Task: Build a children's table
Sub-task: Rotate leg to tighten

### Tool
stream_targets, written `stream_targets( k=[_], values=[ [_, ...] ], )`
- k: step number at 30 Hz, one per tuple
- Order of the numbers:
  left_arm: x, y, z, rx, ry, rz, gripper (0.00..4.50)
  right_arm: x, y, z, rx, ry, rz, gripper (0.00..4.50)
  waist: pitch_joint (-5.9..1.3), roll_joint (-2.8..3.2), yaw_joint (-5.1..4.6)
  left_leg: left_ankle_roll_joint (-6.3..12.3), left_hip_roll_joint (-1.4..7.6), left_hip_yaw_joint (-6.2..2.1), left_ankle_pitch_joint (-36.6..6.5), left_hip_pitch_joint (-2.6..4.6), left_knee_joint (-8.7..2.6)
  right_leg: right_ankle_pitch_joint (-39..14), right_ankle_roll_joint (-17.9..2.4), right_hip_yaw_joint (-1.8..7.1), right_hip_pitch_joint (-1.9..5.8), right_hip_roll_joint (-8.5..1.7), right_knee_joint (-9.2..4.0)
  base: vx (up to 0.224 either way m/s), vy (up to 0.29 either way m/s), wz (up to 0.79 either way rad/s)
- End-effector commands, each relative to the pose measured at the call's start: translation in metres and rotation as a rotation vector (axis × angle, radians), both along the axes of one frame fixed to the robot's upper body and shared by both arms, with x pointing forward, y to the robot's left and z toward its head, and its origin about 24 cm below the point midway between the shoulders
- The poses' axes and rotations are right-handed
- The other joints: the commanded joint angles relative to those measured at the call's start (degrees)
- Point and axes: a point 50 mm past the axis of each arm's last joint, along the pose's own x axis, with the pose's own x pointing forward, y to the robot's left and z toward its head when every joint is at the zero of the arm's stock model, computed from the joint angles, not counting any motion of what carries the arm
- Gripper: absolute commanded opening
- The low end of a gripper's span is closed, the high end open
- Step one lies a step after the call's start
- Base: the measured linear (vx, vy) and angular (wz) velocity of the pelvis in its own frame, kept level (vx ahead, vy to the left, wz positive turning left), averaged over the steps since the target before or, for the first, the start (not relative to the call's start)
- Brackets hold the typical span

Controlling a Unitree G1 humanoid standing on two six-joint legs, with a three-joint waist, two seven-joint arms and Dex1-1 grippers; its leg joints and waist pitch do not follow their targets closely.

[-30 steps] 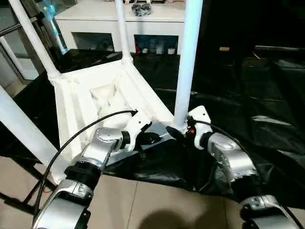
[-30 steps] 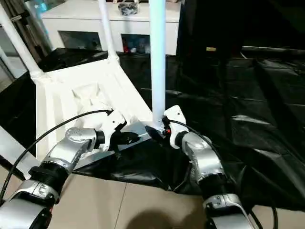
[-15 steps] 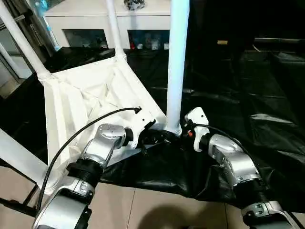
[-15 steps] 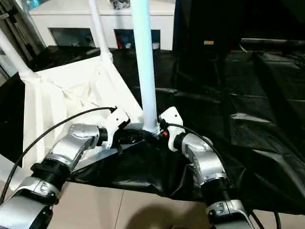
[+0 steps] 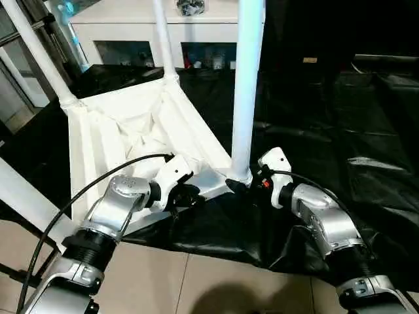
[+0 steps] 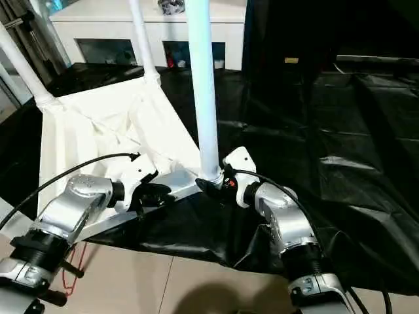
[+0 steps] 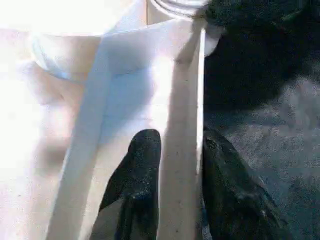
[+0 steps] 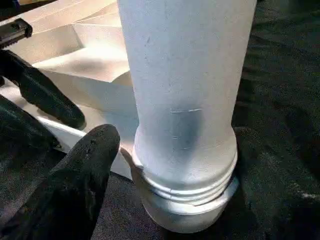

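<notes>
While the upturned white plastic rectangular tabletop (image 5: pixel 137 127) lies on black sheeting (image 5: pixel 340 144), the left gripper (image 7: pixel 172 175) straddles its rim, fingers parted. The right gripper (image 5: pixel 243 190) stands open beside the near white tube leg (image 5: pixel 247 85). Likely light, stiff, slippery; grip edges.

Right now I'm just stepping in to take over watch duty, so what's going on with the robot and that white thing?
The robot is assembling a white plastic children's table, lying upside down on black plastic sheeting with white tube legs pointing up. The left gripper straddles the tabletop's near rim, one finger on each side. The right gripper is open at the base of the nearest leg, where it meets its corner socket.
</notes>
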Motion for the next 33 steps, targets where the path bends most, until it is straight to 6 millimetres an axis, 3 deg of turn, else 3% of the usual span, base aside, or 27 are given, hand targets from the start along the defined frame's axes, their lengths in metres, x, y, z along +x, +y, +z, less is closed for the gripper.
stream_targets(
  k=[1,2,3,5,7,11,12,16,19,22,23,24,25,28,29,31,32,33],
  values=[
    [0.003,0.002,0.003,-0.024,-0.018,0.03,1.02,-0.007,0.004,-0.013,-0.021,0.065,0.029,3.86,-3.31,0.08,0.13,2.74,0.62,-0.05,-12.46,-0.25,-3.67,-13.02,-12.56,2.1,3.37,-2.4,-3.69,0.0,0.0,0.0],
    [0.004,0.001,0.002,-0.034,-0.019,0.037,0.97,-0.007,0.004,-0.013,-0.021,0.064,0.03,3.86,-3.37,0.06,0.15,2.76,0.63,-0.12,-12.32,-0.27,-3.68,-12.75,-12.69,2.07,3.46,-2.44,-3.57,0.0,0.0,0.0],
    [0.006,0.0,0.0,-0.042,-0.015,0.042,0.86,-0.008,0.003,-0.014,-0.024,0.062,0.033,3.86,-3.34,0.57,0.13,2.89,0.56,-0.09,-12.58,-0.23,-3.63,-12.82,-12.74,2.02,3.39,-2.4,-3.64,0.0,0.0,0.0],
    [0.006,0.0,-0.001,-0.045,-0.007,0.043,0.73,-0.008,0.003,-0.014,-0.026,0.061,0.034,3.86,-3.34,0.26,0.08,3.02,0.5,-0.03,-13.18,-0.16,-3.6,-12.98,-12.69,2.0,3.4,-2.33,-3.79,0.0,0.0,0.0],
    [0.005,-0.001,-0.003,-0.054,0.007,0.036,0.51,-0.009,0.002,-0.014,-0.028,0.059,0.033,3.86,-3.29,1.12,0.08,2.94,0.49,-0.04,-14.01,-0.04,-3.57,-14.28,-12.56,1.99,3.36,-2.39,-3.84,0.0,0.0,0.0],
    [0.002,-0.001,-0.008,-0.05,0.035,0.007,0.28,-0.011,-0.001,-0.015,-0.041,0.054,0.033,3.86,-3.28,0.86,0.07,3.36,0.38,-0.03,-13.57,-0.2,-3.52,-15.49,-11.89,1.91,3.49,-2.35,-4.06,0.0,0.0,0.0],
    [0.0,0.001,-0.012,-0.024,0.051,-0.012,0.14,-0.012,-0.002,-0.014,-0.051,0.039,0.042,3.86,-3.4,1.23,0.08,3.65,0.39,-0.09,-12.59,-0.25,-3.41,-15.23,-11.61,1.9,3.53,-2.38,-3.98,0.0,0.0,0.0],
    [-0.005,0.002,-0.013,-0.036,0.071,-0.081,0.06,-0.01,-0.008,-0.009,-0.035,0.026,0.041,3.86,-3.49,1.44,-0.24,4.11,0.4,-0.16,-12.13,-0.42,-3.37,-14.35,-11.68,1.82,3.63,-2.3,-3.81,0.0,0.0,0.0],
    [-0.008,-0.001,-0.009,-0.081,0.058,-0.139,0.0,-0.008,-0.014,-0.004,-0.011,0.033,0.062,4.23,-3.68,1.6,-0.36,4.65,0.47,-0.17,-11.1,-0.39,-3.22,-11.64,-12.75,1.78,3.7,-2.24,-3.52,0.0,0.0,0.0],
    [-0.017,-0.004,-0.003,-0.141,0.058,-0.263,0.0,-0.014,-0.023,0.005,-0.037,0.033,0.199,4.33,-4.15,1.03,0.06,6.58,0.65,-0.07,-7.81,-0.66,-2.67,-6.2,-14.28,1.76,3.91,-2.16,-2.76,0.0,0.0,0.0],
    [-0.017,-0.004,-0.002,-0.142,0.058,-0.266,0.0,-0.014,-0.023,0.005,-0.04,0.032,0.204,4.43,-4.09,1.3,0.27,7.13,0.71,-0.03,-7.32,-0.65,-2.59,-5.64,-14.49,1.78,3.81,-2.23,-2.61,0.0,0.0,0.0],
    [-0.019,-0.005,-0.001,-0.146,0.06,-0.3,0.0,-0.017,-0.024,0.007,-0.065,0.021,0.26,4.43,-4.04,1.08,0.6,7.92,0.83,0.11,-6.88,-0.51,-2.54,-5.75,-14.6,1.81,3.57,-2.28,-2.7,0.0,0.0,0.0],
    [-0.02,-0.005,-0.001,-0.146,0.061,-0.304,0.0,-0.017,-0.024,0.008,-0.067,0.02,0.266,4.43,-4.08,1.23,1.06,8.07,0.83,0.17,-6.86,-0.36,-2.44,-6.23,-14.53,1.87,3.46,-2.36,-2.63,0.0,0.0,0.0],
    [-0.026,-0.003,-0.002,-0.135,0.082,-0.366,0.0,-0.02,-0.024,0.014,-0.074,0.016,0.365,4.43,-3.79,0.35,1.66,7.36,0.95,0.24,-8.92,-0.38,-2.71,-10.61,-13.68,1.95,3.35,-2.47,-2.8,0.0,0.0,0.0],
    [-0.026,-0.003,-0.002,-0.133,0.083,-0.37,0.0,-0.02,-0.024,0.014,-0.072,0.017,0.37,4.43,-3.79,0.62,1.85,7.06,1.07,0.18,-9.21,-0.29,-2.78,-11.6,-13.33,2.0,3.3,-2.56,-2.83,0.0,0.0,0.0],
    [-0.028,-0.002,-0.003,-0.122,0.086,-0.382,0.0,-0.02,-0.024,0.016,-0.063,0.021,0.392,4.43,-3.65,0.05,2.21,6.35,1.1,0.39,-9.86,-0.05,-2.81,-13.28,-12.75,2.19,2.9,-2.45,-3.11,0.0,0.0,0.0],
    [-0.029,-0.002,-0.004,-0.119,0.085,-0.39,0.0,-0.02,-0.023,0.017,-0.064,0.023,0.411,4.43,-3.71,0.13,2.36,6.26,1.06,0.35,-9.67,-0.05,-2.8,-13.27,-12.69,2.21,2.99,-2.5,-3.0,0.0,0.0,0.0],
    [-0.029,-0.001,-0.004,-0.118,0.084,-0.394,0.0,-0.02,-0.022,0.018,-0.065,0.022,0.427,4.43,-3.72,-0.37,2.49,6.25,1.05,0.34,-8.91,-0.27,-2.8,-13.03,-12.57,2.25,3.1,-2.55,-2.82,0.0,0.0,0.0]
  ],
)
